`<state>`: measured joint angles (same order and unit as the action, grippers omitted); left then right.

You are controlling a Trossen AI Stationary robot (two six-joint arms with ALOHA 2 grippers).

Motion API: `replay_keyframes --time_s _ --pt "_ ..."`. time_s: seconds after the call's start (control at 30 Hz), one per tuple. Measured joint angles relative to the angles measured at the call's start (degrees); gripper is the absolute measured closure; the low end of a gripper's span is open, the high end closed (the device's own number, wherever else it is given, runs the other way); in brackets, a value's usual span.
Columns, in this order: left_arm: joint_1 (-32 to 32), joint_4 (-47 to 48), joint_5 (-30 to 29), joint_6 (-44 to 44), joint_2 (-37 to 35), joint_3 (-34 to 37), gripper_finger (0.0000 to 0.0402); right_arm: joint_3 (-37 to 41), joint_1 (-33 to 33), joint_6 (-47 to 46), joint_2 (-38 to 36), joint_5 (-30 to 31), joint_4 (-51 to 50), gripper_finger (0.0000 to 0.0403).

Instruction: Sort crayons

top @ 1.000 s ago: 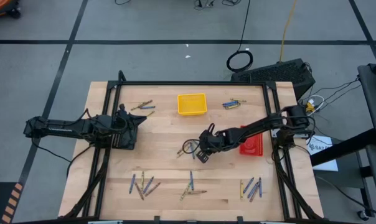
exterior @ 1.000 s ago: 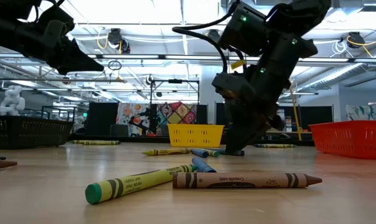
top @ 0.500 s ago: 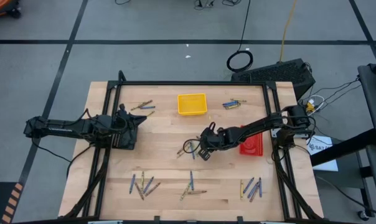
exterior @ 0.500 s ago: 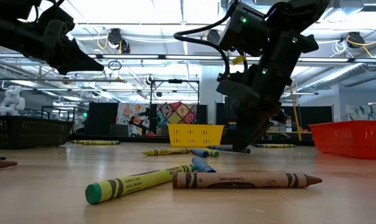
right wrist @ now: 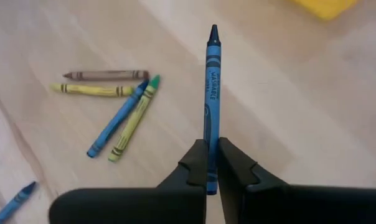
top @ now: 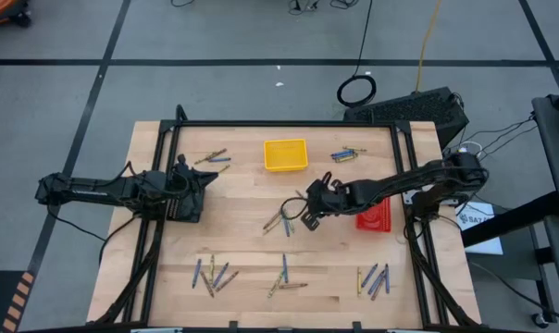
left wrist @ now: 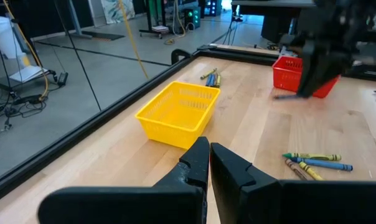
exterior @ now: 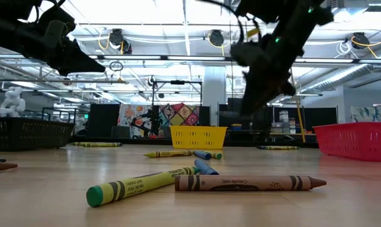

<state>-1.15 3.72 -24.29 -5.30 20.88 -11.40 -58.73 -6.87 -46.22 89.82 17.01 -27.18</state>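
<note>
My right gripper (right wrist: 211, 148) is shut on a blue crayon (right wrist: 212, 81) and hangs above the table's middle (top: 309, 211), right of a small cluster of crayons (top: 279, 220) lying flat on the wood. In the right wrist view that cluster shows as brown (right wrist: 107, 75), yellow (right wrist: 91, 90), blue (right wrist: 116, 118) and yellow-green (right wrist: 135, 118) sticks. My left gripper (left wrist: 210, 148) is shut on nothing and waits at the table's left side (top: 210, 180). My right gripper pinches the blue crayon's blunt end (right wrist: 211, 134) between its two fingers. The fingers slant down from the table's right side. The crayon runs straight on from the fingertips, its pointed tip (right wrist: 213, 29) away from them, clear of the table.
A yellow tray (top: 285, 154) stands at the far middle and a red tray (top: 374, 215) right of centre. Other crayon groups lie at the far left (top: 210, 159), far right (top: 347, 154) and along the near edge (top: 212, 275), (top: 284, 277), (top: 374, 279).
My right gripper, still shut, has risen and drawn a little toward the table's right and far side, away from the central cluster. The blue crayon has come up with it, from down by the wood to clear of the table.
</note>
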Motion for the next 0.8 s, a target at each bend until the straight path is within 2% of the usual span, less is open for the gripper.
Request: replay_keyframes --time_s 0.4,0.8 --pt "-0.02 -0.12 0.0 -0.31 0.0 0.0 0.0382 -0.04 0.0 -5.31 -8.18 5.56 -22.55 0.0403" --pt "-0.01 -0.1 0.01 -0.28 -0.02 0.0 0.0382 -0.04 -1.89 -12.99 -13.55 5.51 -36.82 0.0403"
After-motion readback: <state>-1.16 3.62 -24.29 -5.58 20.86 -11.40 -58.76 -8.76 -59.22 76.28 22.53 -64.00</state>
